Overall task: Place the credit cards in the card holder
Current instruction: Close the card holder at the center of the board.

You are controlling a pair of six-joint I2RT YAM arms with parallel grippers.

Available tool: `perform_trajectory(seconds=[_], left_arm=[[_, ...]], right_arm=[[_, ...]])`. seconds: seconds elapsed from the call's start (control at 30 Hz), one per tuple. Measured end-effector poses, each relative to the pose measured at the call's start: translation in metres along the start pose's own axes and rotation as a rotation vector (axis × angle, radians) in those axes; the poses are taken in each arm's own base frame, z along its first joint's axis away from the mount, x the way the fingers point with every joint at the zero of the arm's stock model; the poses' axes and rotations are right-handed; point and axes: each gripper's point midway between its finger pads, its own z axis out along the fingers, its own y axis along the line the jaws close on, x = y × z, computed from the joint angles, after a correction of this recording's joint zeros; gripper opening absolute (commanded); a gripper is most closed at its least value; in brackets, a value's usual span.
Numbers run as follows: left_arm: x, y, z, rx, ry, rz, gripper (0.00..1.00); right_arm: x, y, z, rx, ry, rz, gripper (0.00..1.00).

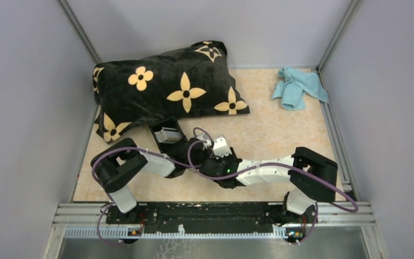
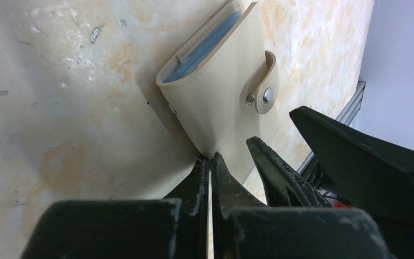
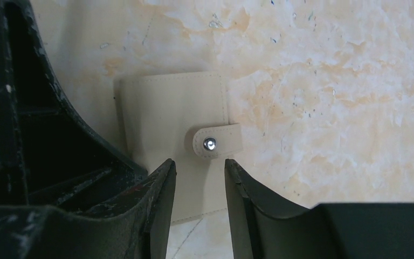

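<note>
We see the left tool [image 2: 209, 159] clamped on the beige snap wallet's [image 2: 215, 102] lower edge. The right tool [image 3: 199, 165] hangs over it, fingers apart, above the bench [image 3: 329, 81].

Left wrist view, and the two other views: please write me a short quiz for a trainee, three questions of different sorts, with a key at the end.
1. True or false: the left hand is shut on an edge of the beige case.
2. In the top view, what lies in the far right corner of the table? A) a light blue cloth B) a red cup C) a green bottle
3. How do the jaws of the right hand stand?
Key: 1 true; 2 A; 3 apart, with the case's snap showing between them.
</note>
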Motion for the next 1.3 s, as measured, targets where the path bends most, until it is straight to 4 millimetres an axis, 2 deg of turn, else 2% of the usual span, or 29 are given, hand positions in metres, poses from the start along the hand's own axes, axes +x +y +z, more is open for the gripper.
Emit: perform_trajectory(seconds=[0.2, 0.6, 1.3], left_arm=[[0.000, 0.000, 0.000, 0.009, 0.008, 0.007, 0.00], [0.000, -0.001, -0.001, 0.017, 0.015, 0.007, 0.00], [0.001, 0.002, -0.002, 0.024, 0.018, -0.005, 0.00]], right_arm=[[-0.008, 0.004, 0.003, 0.013, -0.004, -0.027, 0.39], [-0.003, -0.005, 0.011, 0.060, 0.024, -0.062, 0.37], [-0.002, -0.003, 0.021, 0.094, 0.014, -0.110, 0.29]])
